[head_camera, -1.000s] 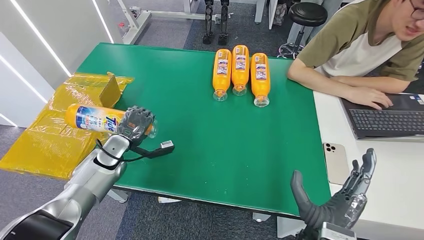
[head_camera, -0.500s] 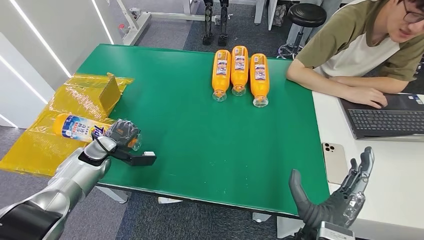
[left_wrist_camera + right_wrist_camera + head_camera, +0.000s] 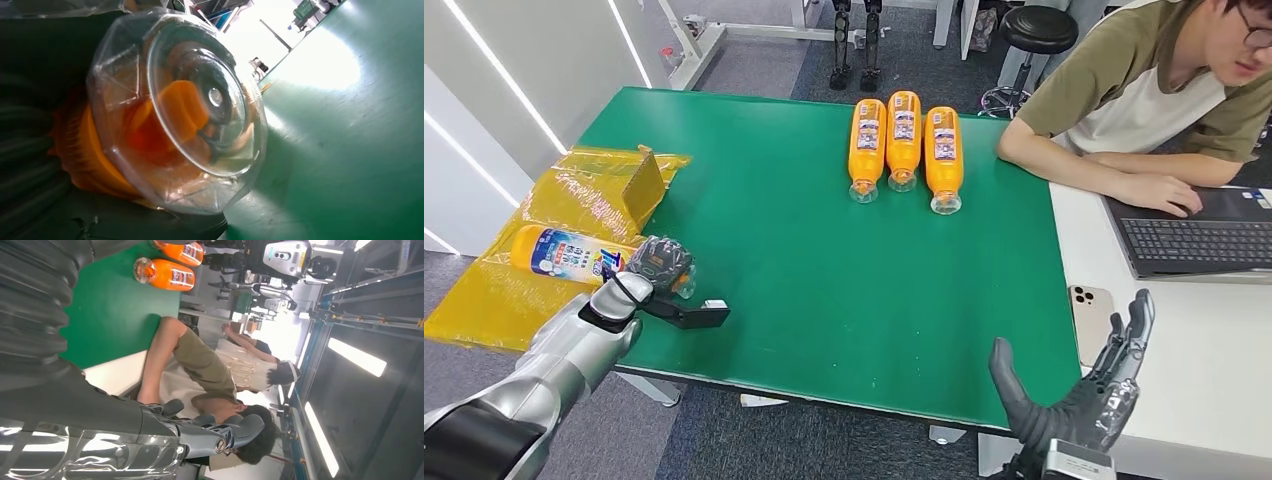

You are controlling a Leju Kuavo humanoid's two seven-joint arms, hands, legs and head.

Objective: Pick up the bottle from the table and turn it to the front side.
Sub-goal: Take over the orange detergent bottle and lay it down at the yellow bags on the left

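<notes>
Now your left hand grips the glossy orange bottle over the crinkled yellow wrap; right hand spread wide.

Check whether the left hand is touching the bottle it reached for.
Touching. In the head view the left hand is wrapped around the bottle near its clear end, and the left wrist view shows that end against the dark fingers.

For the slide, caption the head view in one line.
Left hand holds an orange bottle sideways over the yellow bag; three more bottles lie on the green table.
</notes>
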